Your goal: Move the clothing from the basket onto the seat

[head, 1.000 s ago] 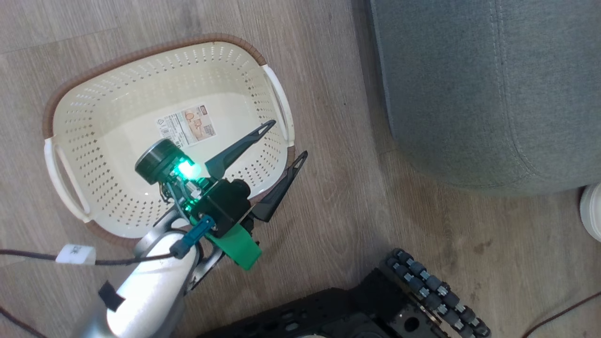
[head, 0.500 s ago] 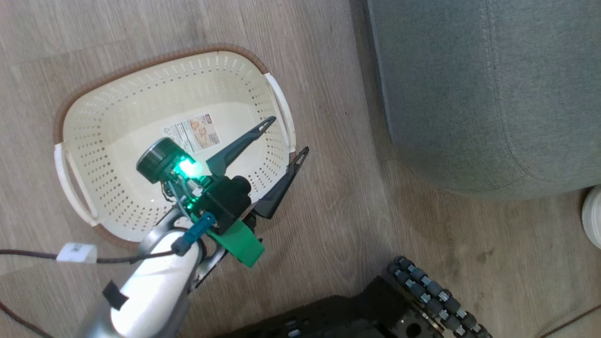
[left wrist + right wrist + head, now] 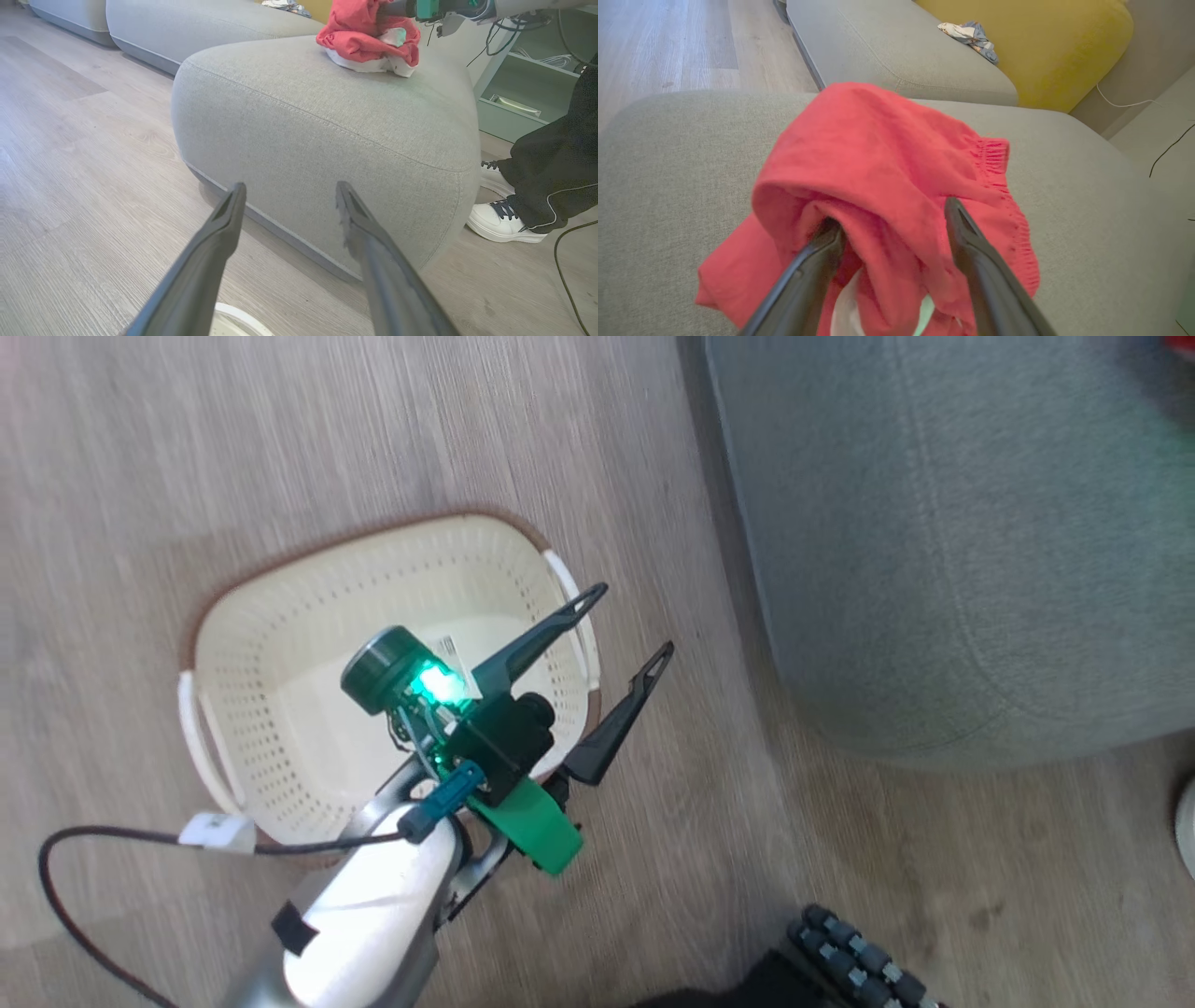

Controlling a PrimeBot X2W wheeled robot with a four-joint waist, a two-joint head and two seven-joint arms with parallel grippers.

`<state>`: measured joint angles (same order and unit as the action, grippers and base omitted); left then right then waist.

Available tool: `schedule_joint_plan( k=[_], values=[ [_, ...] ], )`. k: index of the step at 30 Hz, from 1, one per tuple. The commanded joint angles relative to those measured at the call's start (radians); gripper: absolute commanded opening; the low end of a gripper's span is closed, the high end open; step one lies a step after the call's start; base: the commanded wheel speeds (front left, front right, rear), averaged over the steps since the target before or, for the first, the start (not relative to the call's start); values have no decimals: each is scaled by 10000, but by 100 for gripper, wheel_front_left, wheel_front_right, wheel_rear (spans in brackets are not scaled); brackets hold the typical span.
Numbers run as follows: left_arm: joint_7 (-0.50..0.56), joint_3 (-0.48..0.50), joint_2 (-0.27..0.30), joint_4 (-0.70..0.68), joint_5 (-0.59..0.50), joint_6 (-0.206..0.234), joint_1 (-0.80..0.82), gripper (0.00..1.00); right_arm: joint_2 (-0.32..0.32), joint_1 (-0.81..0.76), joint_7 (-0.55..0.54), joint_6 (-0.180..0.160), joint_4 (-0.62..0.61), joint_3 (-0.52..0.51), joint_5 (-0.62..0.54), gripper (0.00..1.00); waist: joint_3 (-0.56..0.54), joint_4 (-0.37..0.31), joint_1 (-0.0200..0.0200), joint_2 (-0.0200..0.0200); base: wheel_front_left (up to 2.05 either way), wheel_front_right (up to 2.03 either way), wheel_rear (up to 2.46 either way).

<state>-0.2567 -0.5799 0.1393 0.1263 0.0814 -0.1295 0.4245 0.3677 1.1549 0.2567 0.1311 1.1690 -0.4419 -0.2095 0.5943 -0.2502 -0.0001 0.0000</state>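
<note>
Both your grippers stand wide open: left gripper [image 3: 631, 619] hangs empty, angled over the basket [image 3: 245, 658] rim; right gripper [image 3: 892, 212] straddles the red clothing [image 3: 878, 140] heaped on the seat [image 3: 668, 154].

Wide-spread left claw [image 3: 631, 619], parted right claw [image 3: 892, 212]

From where I stand I count one basket [image 3: 280, 644]. There is one bundle of red clothing [image 3: 878, 154], but how many garments are in it I cannot tell. There are three grey cushions: the seat [image 3: 327, 126], a second cushion [image 3: 201, 23] and a third cushion [image 3: 70, 14]. I also see one yellow cushion [image 3: 1041, 42], one patterned cloth [image 3: 971, 35] and two white sneakers [image 3: 502, 226]. There are two grippers, the left gripper [image 3: 631, 619] and the right gripper [image 3: 892, 214], with two fingers each.
</note>
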Motion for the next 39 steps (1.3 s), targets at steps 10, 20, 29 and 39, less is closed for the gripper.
schedule_joint_plan(
  k=[10,20,29,39],
  values=[
    [-51,769,-613,-126,-19,10,-584,100,759,-667,51,-4,-204,1563,762,100,-2045,237,1,0,0,0,0],
    [-51,1485,-834,-230,-221,350,-970,100,901,-1798,51,-4,-2217,3772,3029,100,-3609,645,1,0,0,0,0],
    [-51,2373,-869,-492,-207,645,-1466,100,942,-4084,51,-4,-5588,5266,5689,100,-4514,1137,1,0,0,0,0],
    [-51,3461,-885,-662,-19,1293,-2012,100,589,-6576,51,-4,-8639,5908,6966,100,-5107,1901,1,0,0,0,0]
  ],
)
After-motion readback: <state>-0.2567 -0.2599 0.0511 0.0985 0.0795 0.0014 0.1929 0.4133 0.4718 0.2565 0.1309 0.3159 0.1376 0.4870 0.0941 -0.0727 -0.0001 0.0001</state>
